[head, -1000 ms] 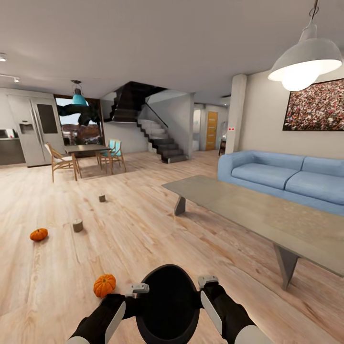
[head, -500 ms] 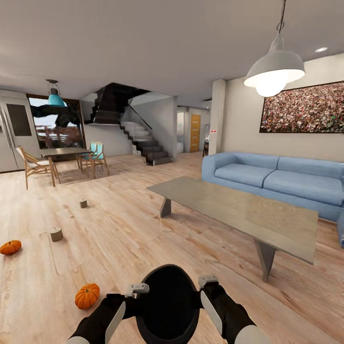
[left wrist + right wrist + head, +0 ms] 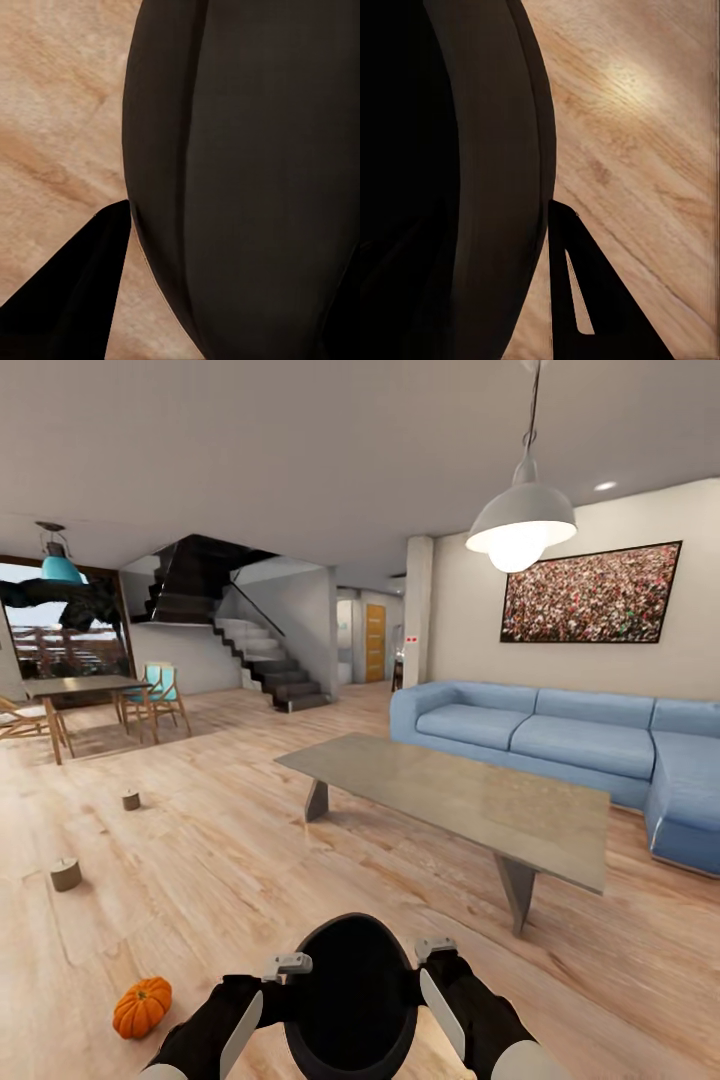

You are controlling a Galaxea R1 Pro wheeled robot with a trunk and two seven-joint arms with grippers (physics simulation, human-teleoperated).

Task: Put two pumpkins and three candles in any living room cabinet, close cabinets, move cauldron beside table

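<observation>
I hold the black cauldron low in front of me, between both arms. My left gripper and right gripper grip its rim on opposite sides. The left wrist view has the cauldron's dark wall beside one finger. In the right wrist view its rim runs beside a finger. One orange pumpkin lies on the wood floor just left of my left arm. Two candles stand farther off to the left. The cabinet is out of view.
A long grey coffee table stands ahead and to the right, with a blue corner sofa behind it. A pendant lamp hangs above. A dining table with chairs and a staircase are far left.
The camera has turned to the right, so the floor objects and table slid left in the picture and the farther pumpkin left the frame. Both grippers keep the same hold on the cauldron.
</observation>
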